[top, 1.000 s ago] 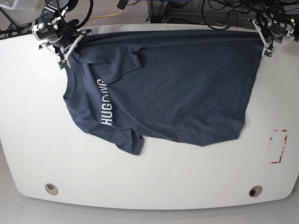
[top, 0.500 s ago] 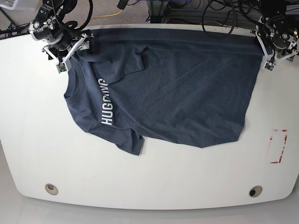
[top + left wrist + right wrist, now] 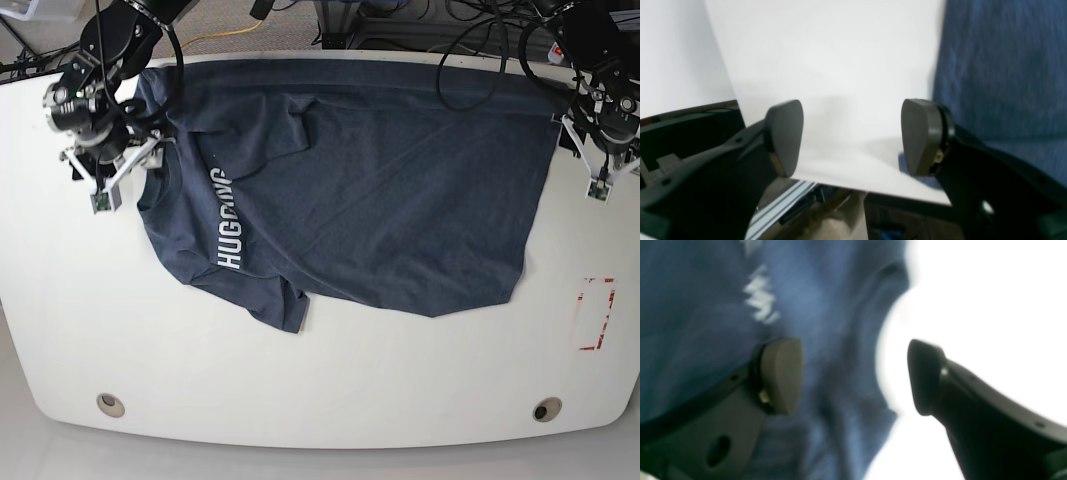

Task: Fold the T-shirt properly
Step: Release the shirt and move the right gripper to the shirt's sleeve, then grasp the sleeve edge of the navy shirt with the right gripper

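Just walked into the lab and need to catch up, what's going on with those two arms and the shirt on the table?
A two-armed robot is folding a navy T-shirt spread on a white table, with part of it folded over so the HUGGING lettering runs sideways. Neither arm holds the cloth: the left gripper is open over bare table just past the shirt's edge, and the right gripper is open above the collar area.

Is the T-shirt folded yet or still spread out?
Partly folded: T-shirt lies doubled lengthwise, far edge a straight fold, "HUGGING" sideways, one sleeve sticking out.
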Available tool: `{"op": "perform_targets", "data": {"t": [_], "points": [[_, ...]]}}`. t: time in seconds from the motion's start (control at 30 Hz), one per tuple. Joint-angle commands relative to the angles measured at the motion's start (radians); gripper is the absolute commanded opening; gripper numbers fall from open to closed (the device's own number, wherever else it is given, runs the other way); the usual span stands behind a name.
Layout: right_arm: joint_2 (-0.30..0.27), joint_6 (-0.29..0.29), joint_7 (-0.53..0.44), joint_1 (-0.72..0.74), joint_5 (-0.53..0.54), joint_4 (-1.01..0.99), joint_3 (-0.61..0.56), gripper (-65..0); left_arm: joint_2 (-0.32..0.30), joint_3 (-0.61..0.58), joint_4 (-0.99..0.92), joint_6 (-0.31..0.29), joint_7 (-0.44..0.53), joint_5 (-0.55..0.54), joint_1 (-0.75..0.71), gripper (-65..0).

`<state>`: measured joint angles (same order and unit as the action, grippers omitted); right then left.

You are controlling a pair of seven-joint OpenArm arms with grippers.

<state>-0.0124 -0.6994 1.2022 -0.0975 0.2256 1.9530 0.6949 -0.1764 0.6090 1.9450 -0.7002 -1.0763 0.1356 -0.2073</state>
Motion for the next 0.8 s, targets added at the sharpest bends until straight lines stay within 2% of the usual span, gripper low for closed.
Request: {"op": "perform_targets", "data": {"t": [0.0, 0.13, 0.27, 0.53, 0.77], "points": [[-0.01, 0.001, -0.015, 0.092, -0.05, -0.056, -0.001, -19.7, -0.015, 0.01, 0.02, 0.002, 0.011, 0.003, 0.05, -22.2], [-0.057, 0.001, -0.015, 0.227, -0.122, -0.203, -0.013, -19.7, -0.015, 0.025, 0.018, 0.002, 0.011, 0.006, 0.099, -22.2], [-0.11, 0.001, -0.031, 0.341, -0.14, -0.366, -0.028, -19.7, -0.015, 0.024, 0.018, 0.002, 0.011, 0.009, 0.119, -22.2], [-0.223, 0.001, -0.178, 0.528, -0.142, -0.746, -0.07, -19.7, -0.015, 0.025, 0.018, 0.002, 0.011, 0.009, 0.119, -22.2], [-0.261, 0.001, -0.289, 0.591, -0.131, -1.002, -0.07, -19.7, -0.015, 0.025, 0.017, 0.002, 0.011, 0.009, 0.118, -22.2]]}}
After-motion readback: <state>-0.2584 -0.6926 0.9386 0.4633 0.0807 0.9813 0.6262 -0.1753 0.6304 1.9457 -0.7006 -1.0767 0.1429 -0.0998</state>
